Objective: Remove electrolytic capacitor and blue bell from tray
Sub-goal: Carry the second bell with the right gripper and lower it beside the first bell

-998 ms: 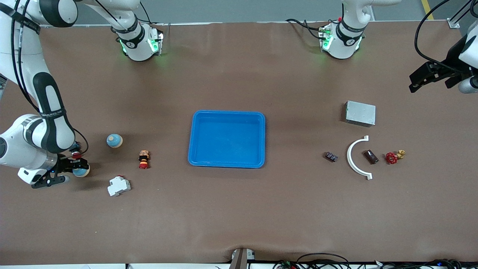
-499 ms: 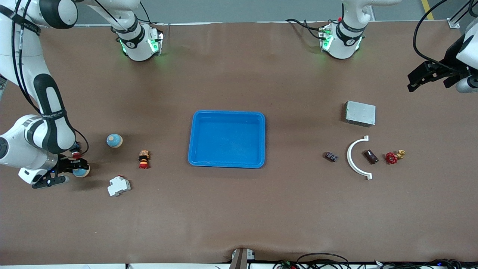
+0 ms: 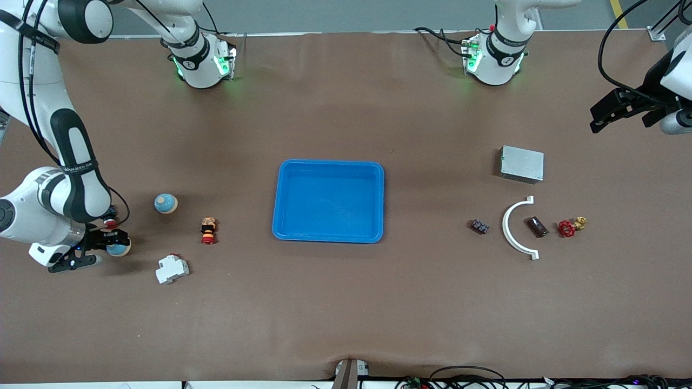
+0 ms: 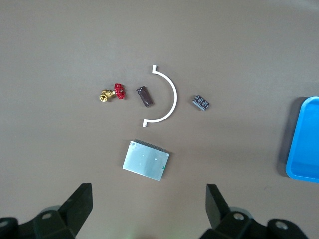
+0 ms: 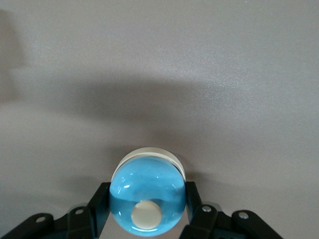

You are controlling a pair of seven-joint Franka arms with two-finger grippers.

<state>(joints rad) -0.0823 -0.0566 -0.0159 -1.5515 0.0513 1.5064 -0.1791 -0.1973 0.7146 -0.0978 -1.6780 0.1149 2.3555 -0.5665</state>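
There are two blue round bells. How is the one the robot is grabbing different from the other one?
The right gripper is shut on one bell, while the other bell sits free on the table with nothing touching it. The held bell is nearer the front camera and closer to the right arm's end of the table; the free bell sits closer to the blue tray. Both are blue domes with pale bases.

Between the black matt plastic fingers (image 5: 99,199) sits a glossy blue bell (image 5: 147,199) with a smooth cream button, over a matt brown table (image 3: 346,302) that carries a shiny blue plastic tray (image 3: 328,164), a dull brushed-metal box (image 3: 521,163) and a smooth white plastic arc (image 3: 511,227).
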